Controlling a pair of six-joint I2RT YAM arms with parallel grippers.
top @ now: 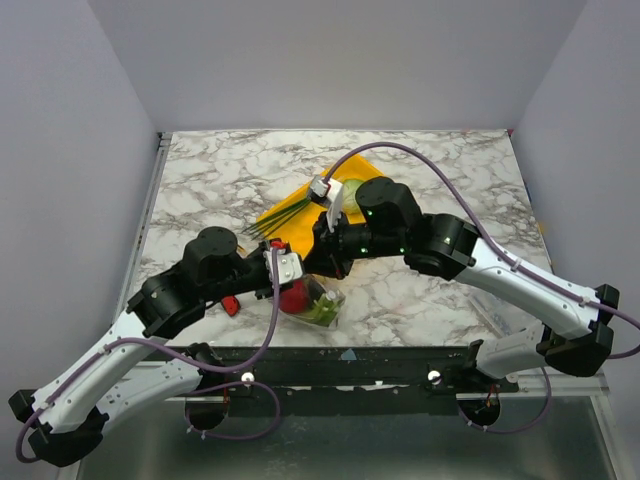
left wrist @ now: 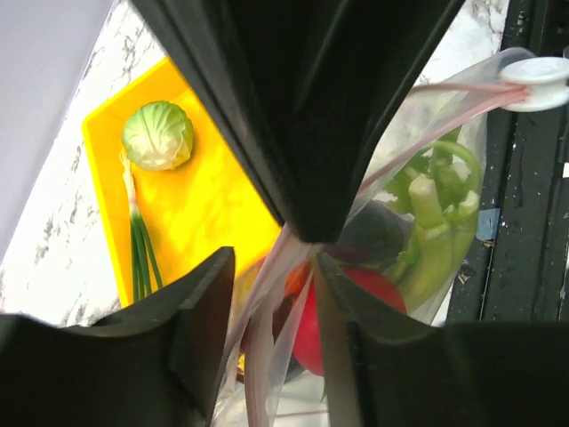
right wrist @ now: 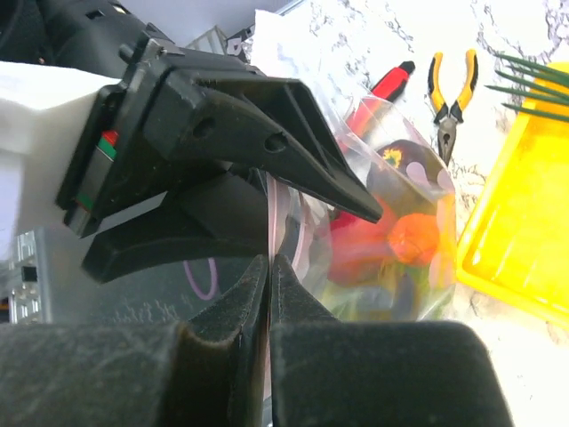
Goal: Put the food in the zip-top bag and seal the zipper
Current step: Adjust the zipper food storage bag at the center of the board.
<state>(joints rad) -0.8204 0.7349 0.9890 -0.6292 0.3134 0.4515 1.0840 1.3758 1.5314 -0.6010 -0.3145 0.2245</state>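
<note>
The right gripper (right wrist: 268,262) is pressed together on the mouth of the zip-top bag (top: 318,300), with a thin film of clear plastic caught between its fingertips. The left gripper (left wrist: 273,262) meets it tip to tip from the opposite side. Its fingers stand a little apart, and the bunched mouth edge of the bag runs loosely through the gap. From the right gripper's pinch, the pinkish zipper (left wrist: 436,133) stretches away along the top edge of the bag.

The body of the bag hangs just beyond and below both fingertips. It holds a red tomato (left wrist: 373,289), a dark eggplant (left wrist: 373,231) and pale-green peppers, all pressed against the plastic.

Beyond the left gripper, past the bag, a yellow tray (left wrist: 204,205) lies on the marble counter (top: 230,170). A green cabbage (left wrist: 158,133) sits on it, with thin green onions (left wrist: 140,249) just beside the cabbage, both outside the bag. In the right wrist view, yellow-handled pliers (right wrist: 452,98) and a red-handled tool (right wrist: 387,84) lie on the counter beyond the bag, well apart from the right gripper.
</note>
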